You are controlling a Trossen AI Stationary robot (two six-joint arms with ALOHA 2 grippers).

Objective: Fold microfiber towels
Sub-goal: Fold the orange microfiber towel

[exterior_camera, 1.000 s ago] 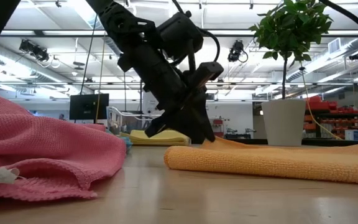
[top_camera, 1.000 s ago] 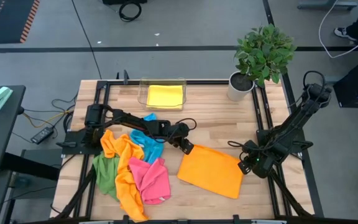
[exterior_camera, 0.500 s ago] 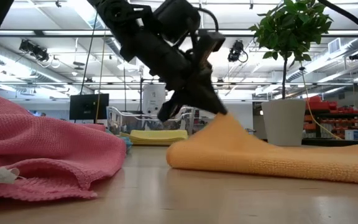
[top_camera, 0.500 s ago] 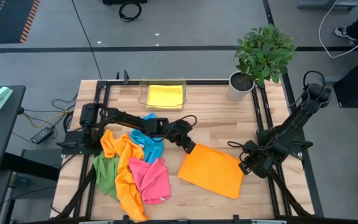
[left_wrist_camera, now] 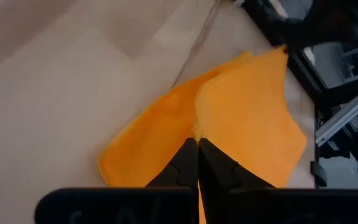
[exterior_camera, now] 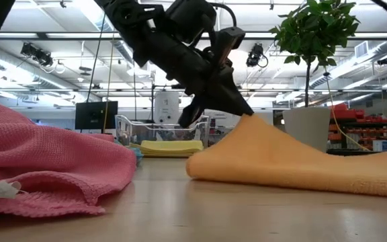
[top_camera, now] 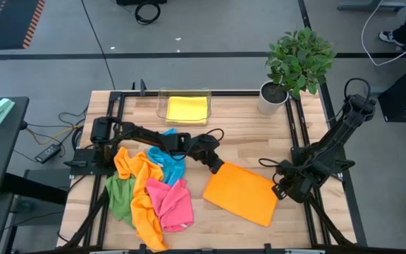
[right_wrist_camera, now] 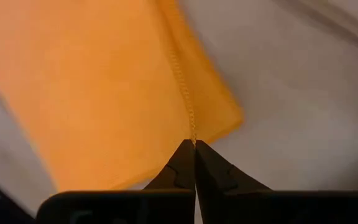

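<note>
— Wooden bench under bright workshop lights. What have you got on it?

— One orange towel lies flat near the middle, slanting so its long axis runs from my left fingers down toward my right fingers. I'm pinching it at both ends of one edge.

— Both sets clenched?

— Yes. The left fingers are closed on the corner nearest the bench's middle, and that corner is raised off the wood into a peak. The right fingers are closed on the hemmed corner nearest the right arm, low by the bench.

— So which way does the cloth lie from you?

— It hangs away from both pinches toward the front edge of the bench. I'd judge it's already folded over, and this held edge has to be laid down at the back, on the layer below.

— And the others?

— The heap of towels lies crumpled on the left side, apart from this one.
</note>
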